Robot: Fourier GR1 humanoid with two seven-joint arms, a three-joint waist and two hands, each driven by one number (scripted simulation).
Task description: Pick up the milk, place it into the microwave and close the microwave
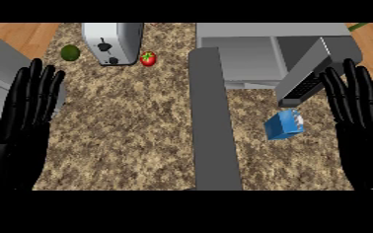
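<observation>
On the counter [124, 128], the open microwave [247, 54] sits far right. The left hand [29, 103] and right hand [353, 103] rest open at either edge, fingers straight. The milk [283, 125], a blue carton, sits tilted near the microwave. It is probably light and stiff, so grip across its flat sides.

Head view: looking steeply down onto the speckled brown stone counter [124, 128].
Facing: pointing forward, the grey boxy microwave [247, 59] lying at top right.
Nearness: sitting close, counter filling the frame.

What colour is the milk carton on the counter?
Blue, with a small white patch on one side. The milk carton shows best in the head view.
</observation>
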